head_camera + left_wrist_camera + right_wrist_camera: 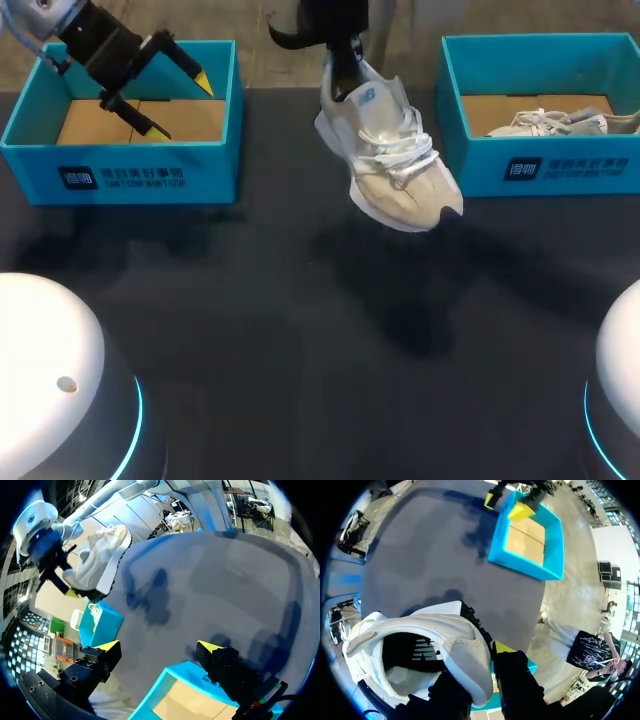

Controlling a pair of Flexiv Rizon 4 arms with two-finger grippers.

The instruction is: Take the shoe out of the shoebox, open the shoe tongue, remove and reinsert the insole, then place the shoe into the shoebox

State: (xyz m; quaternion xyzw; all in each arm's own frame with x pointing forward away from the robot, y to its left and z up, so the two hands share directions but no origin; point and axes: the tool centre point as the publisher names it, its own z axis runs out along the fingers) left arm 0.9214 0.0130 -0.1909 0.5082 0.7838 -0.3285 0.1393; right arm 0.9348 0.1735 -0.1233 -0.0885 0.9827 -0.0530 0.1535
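Lifted out, the pale beige-and-white lace-up sneaker (395, 150) hangs upper centre, heel grasped by the right pincer (345, 68); next, the released left pincer (182, 106) likely opens its tongue.

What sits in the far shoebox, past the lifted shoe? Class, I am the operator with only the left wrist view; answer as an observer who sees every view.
Observer: The right shoebox holds a second shoe, lying on its cardboard floor.
Operator: Where exactly is the lifted shoe gripped?
Observer: The right wrist view shows the right jaws shut on the shoe at its heel collar, the collar wall between them.
Operator: Is anything in the box under my jaws?
Observer: No. In the head view the left shoebox shows only a bare cardboard floor.
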